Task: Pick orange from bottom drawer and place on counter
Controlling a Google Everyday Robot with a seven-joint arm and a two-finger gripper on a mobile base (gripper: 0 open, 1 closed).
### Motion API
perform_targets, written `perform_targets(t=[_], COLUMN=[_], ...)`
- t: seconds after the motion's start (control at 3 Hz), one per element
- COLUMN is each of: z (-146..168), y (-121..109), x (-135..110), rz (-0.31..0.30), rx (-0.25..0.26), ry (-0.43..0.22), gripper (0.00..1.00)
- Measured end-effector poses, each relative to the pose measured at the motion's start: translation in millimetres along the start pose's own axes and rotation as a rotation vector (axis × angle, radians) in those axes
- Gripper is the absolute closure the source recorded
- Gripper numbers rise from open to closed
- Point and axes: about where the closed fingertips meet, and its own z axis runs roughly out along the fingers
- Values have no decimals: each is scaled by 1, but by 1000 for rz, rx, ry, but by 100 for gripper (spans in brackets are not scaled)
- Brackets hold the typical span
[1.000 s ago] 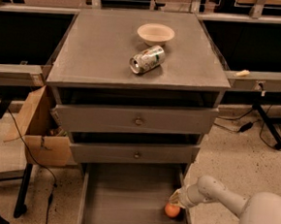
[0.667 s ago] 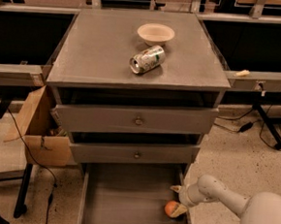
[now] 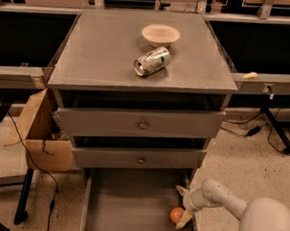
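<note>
The orange (image 3: 176,214) lies on the grey floor of the pulled-out bottom drawer (image 3: 128,201), in its front right corner. My gripper (image 3: 182,206) reaches into the drawer from the right, on the pale arm (image 3: 219,193). Its fingers are spread apart: one fingertip (image 3: 181,190) is behind the orange and the other (image 3: 184,221) is right beside it at the front. The orange is not lifted. The counter (image 3: 105,49) is the flat grey top of the cabinet, well above the gripper.
A pale bowl (image 3: 160,34) and a soda can (image 3: 151,61) on its side lie on the counter. The two knobbed drawers (image 3: 142,124) overhang the bottom drawer. A cardboard box (image 3: 38,131) stands at the left. Cables lie on the floor at right.
My gripper has opened fully, and its fingers now stand on either side of the orange. The orange has stayed in place.
</note>
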Motion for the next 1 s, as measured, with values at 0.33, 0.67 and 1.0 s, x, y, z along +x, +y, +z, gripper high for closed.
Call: perform_targets(t=[0.33,0.67,1.0], z=[9,20,27], y=[-1,-2,-2], x=[10,21,24], rz=[6,8,5], rx=[-1,1,2], ry=[5,20,35], gripper=[0,0,0])
